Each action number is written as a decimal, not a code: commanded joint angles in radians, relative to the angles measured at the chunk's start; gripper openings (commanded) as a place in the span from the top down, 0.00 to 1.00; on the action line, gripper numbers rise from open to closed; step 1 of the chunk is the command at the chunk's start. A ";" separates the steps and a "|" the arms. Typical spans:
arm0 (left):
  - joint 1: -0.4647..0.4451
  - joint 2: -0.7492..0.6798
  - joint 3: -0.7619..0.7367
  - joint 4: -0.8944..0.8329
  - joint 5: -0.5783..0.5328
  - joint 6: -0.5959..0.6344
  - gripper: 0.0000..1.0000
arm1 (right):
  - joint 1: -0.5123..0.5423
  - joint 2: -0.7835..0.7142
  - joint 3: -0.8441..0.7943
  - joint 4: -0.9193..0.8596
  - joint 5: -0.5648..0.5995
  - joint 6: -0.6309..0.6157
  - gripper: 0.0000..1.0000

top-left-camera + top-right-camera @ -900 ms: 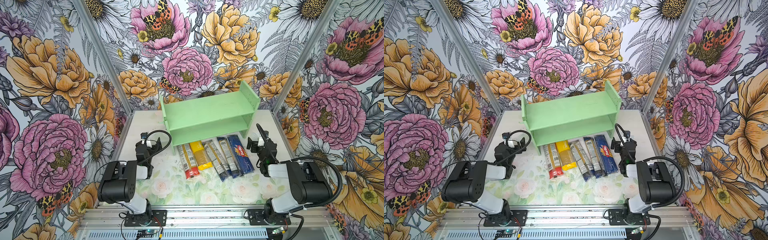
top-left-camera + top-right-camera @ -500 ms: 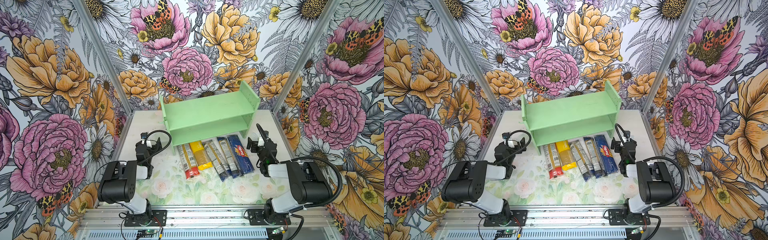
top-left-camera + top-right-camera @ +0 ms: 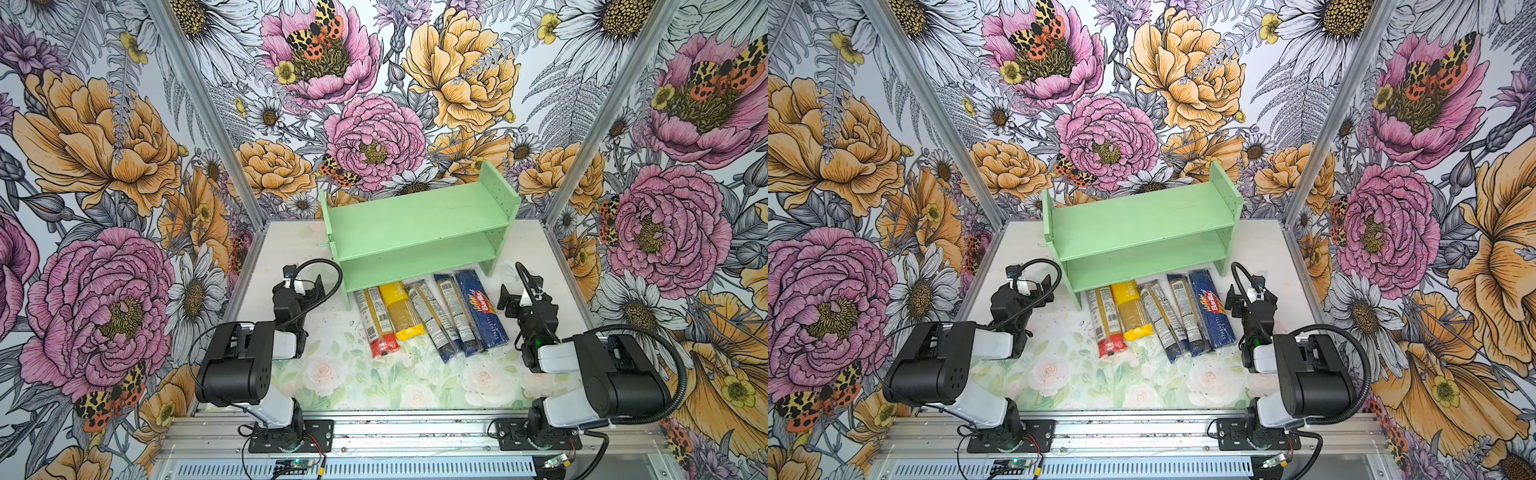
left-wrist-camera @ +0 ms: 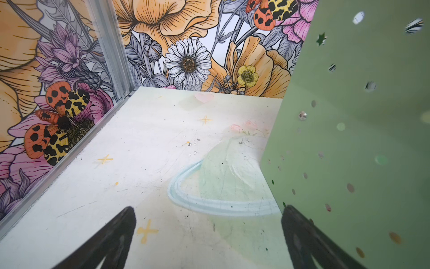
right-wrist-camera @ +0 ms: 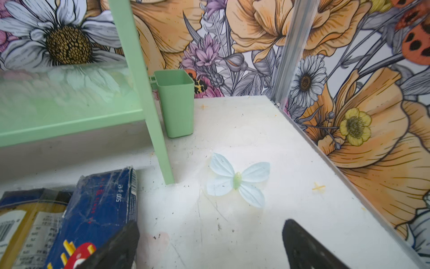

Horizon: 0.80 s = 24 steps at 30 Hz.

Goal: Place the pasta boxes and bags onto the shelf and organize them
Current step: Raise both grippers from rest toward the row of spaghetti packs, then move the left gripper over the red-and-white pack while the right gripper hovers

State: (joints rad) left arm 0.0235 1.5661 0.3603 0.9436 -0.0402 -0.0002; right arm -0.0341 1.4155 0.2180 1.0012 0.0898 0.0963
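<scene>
Mint-green shelf (image 3: 415,224) stands at the back of the table (image 3: 332,374), slightly turned, open side toward the arms. Five packs lie flat on the table in front of it, side by side and a bit fanned, long axis toward the shelf. From left in both top views: red bag (image 3: 374,322), yellow bag (image 3: 401,309), blue bag (image 3: 432,322), second blue bag (image 3: 457,313), Barilla box (image 3: 482,309). Their far ends meet the lower tier's front edge; under it or not, can't tell.

Left gripper (image 4: 208,209): jaws spread wide, nothing between them, low over bare table just outside the shelf's left side panel. One finger (image 4: 302,237) sits right by the panel, contact unclear.

Right gripper (image 5: 210,223): jaws wide, empty, low over the table beside the Barilla box, near the shelf's right front leg. One finger (image 5: 116,246) overlaps the box edge in the right wrist view, contact unclear.

Green cup (image 5: 175,102) hangs on the outside of the right side panel.
</scene>
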 commanded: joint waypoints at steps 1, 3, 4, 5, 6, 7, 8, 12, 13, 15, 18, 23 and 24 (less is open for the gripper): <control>-0.007 -0.038 -0.023 0.059 -0.031 0.000 0.01 | -0.002 -0.158 0.034 -0.122 0.023 0.024 0.03; -0.008 -0.084 -0.035 0.045 -0.031 0.004 0.01 | -0.002 -0.240 0.076 -0.270 0.012 0.054 0.03; -0.012 -0.117 -0.037 0.018 -0.037 0.006 0.01 | -0.002 -0.285 0.103 -0.362 -0.016 0.072 0.03; -0.014 -0.153 -0.033 -0.020 -0.046 0.006 0.01 | -0.001 -0.312 0.126 -0.424 -0.045 0.085 0.04; -0.015 -0.187 -0.026 -0.081 -0.050 0.005 0.01 | -0.001 -0.339 0.147 -0.480 -0.075 0.098 0.04; -0.016 -0.235 -0.012 -0.157 -0.049 -0.003 0.01 | -0.001 -0.363 0.170 -0.531 -0.111 0.116 0.04; -0.017 -0.284 0.007 -0.241 -0.049 -0.019 0.01 | -0.002 -0.382 0.191 -0.598 -0.151 0.133 0.04; -0.018 -0.427 0.061 -0.477 -0.005 -0.119 0.01 | 0.004 -0.402 0.322 -0.888 -0.309 0.188 0.06; -0.020 -0.455 0.067 -0.514 0.008 -0.149 0.01 | 0.011 -0.400 0.346 -0.941 -0.353 0.196 0.06; -0.023 -0.500 0.079 -0.588 0.028 -0.209 0.01 | 0.033 -0.408 0.368 -1.002 -0.418 0.199 0.06; -0.026 -0.553 0.106 -0.733 0.055 -0.299 0.01 | 0.088 -0.438 0.376 -1.042 -0.434 0.221 0.06; -0.046 -0.643 0.093 -0.865 0.133 -0.403 0.01 | 0.177 -0.487 0.370 -1.052 -0.456 0.289 0.08; -0.056 -0.667 0.080 -0.877 0.154 -0.422 0.01 | 0.196 -0.495 0.367 -1.052 -0.458 0.297 0.08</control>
State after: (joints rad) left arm -0.0139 0.9485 0.4503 0.1894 0.0341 -0.3206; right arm 0.1307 0.9520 0.5751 -0.0128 -0.3252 0.3405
